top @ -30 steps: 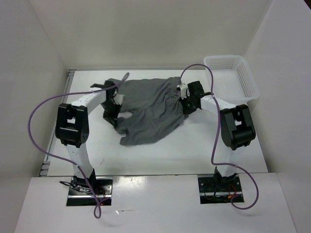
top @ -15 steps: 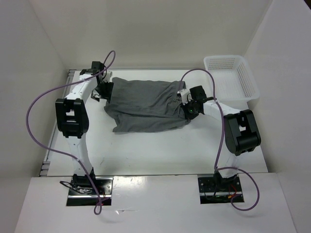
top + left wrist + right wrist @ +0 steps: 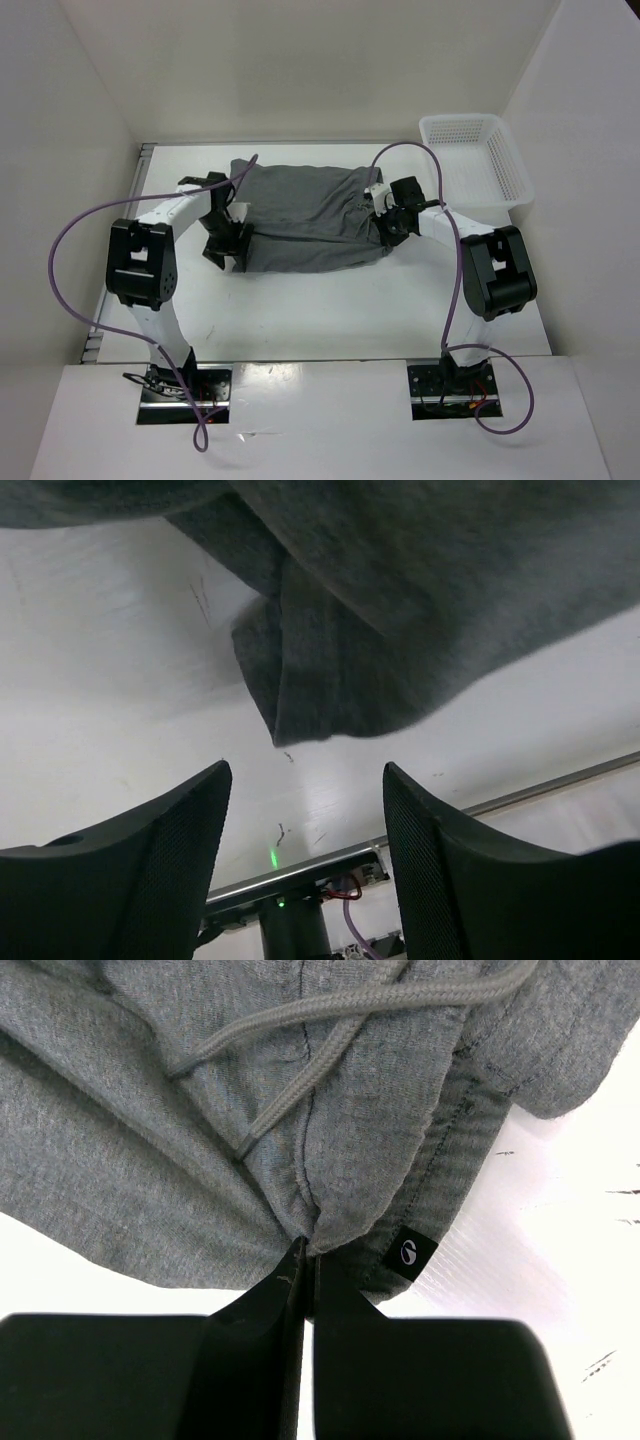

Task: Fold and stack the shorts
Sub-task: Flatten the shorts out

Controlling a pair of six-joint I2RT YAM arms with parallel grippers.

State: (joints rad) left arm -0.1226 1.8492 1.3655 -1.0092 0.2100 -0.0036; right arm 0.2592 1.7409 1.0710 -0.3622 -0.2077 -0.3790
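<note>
The grey shorts [image 3: 305,215] lie folded flat across the middle of the table, with the waistband on the right. My left gripper [image 3: 226,248] hangs open at their near left corner. In the left wrist view its fingers [image 3: 305,780] stand wide apart above bare table, and the shorts' leg hem [image 3: 320,695] lies just beyond them, untouched. My right gripper [image 3: 384,225] is shut on a pinch of the shorts at the waistband; the right wrist view shows its tips [image 3: 305,1248] clamping grey fabric [image 3: 150,1160] below the drawstring [image 3: 340,1005], beside a small black label [image 3: 410,1253].
A white mesh basket [image 3: 460,119] stands at the far right corner of the table. White walls close in the left, back and right sides. Purple cables loop over both arms. A metal rail runs along the table's left edge [image 3: 140,200].
My left gripper pulled the leg end out to the far left, opened and let it go, then drew back toward the near left corner. The shorts now lie flatter. The right gripper kept its hold.
</note>
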